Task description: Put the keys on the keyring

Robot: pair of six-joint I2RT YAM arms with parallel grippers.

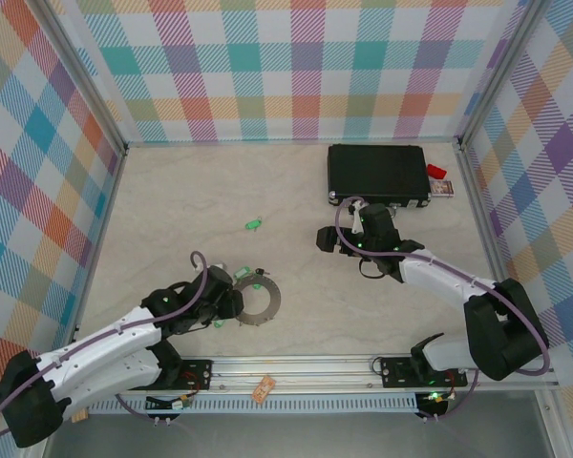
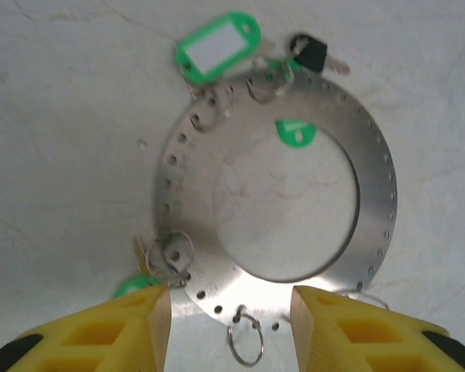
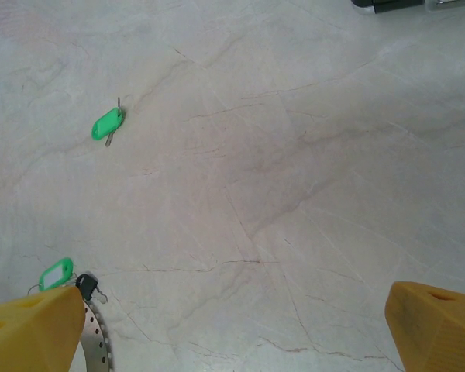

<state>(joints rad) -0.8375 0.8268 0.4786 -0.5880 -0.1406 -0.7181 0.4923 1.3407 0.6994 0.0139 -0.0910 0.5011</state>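
The keyring [image 2: 376, 194], a wide flat grey band with small holes, lies on the table under my left gripper [image 2: 231, 329]. Its yellow fingers [image 2: 143, 329] stand apart on either side of the ring's near edge and a small wire loop [image 2: 246, 341], touching neither. A green tag [image 2: 218, 48], a black-headed key [image 2: 310, 53] and a green key head [image 2: 294, 132] sit at the ring's far side. Another green head [image 2: 136, 287] peeks out beside my left finger. One loose green key [image 3: 108, 124] lies apart on the table [image 1: 253, 225]. My right gripper [image 3: 232, 341] hangs wide open over bare table.
A black case [image 1: 377, 175] stands at the back right with a small red item [image 1: 435, 172] beside it. The checked walls close in the table on three sides. The right arm [image 1: 439, 277] stretches across the right half.
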